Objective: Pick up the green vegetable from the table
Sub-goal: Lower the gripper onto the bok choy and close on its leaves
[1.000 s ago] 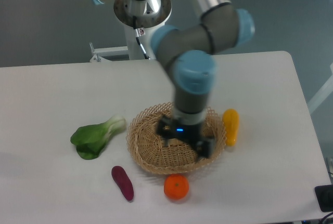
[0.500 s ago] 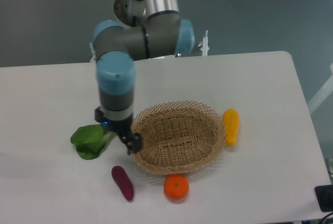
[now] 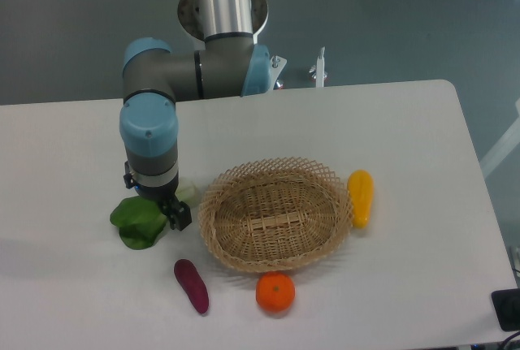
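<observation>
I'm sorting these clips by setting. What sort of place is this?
Probably a robotics lab or test bench, not a kitchen. A robot arm stands at a bare white table on a grey floor, and a green vegetable, a wicker basket and an orange are laid out like props.

I see my arm come from the top centre of the frame and bend to the left. The wrist points straight down, and the gripper (image 3: 158,204) hangs low at centre left; its jaws are open.
</observation>
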Action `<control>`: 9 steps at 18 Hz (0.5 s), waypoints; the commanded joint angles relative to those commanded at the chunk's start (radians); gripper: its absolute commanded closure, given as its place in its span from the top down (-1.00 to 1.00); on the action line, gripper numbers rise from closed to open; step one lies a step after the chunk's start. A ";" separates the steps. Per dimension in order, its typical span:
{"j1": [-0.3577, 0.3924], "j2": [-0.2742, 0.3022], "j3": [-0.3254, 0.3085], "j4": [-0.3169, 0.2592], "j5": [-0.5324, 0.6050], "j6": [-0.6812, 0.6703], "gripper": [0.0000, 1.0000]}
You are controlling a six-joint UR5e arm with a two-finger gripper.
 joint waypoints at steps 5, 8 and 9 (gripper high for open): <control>-0.003 -0.020 -0.022 0.003 0.029 -0.041 1.00; -0.011 -0.037 -0.020 0.003 0.032 -0.060 1.00; -0.015 -0.041 -0.020 0.005 0.037 -0.061 1.00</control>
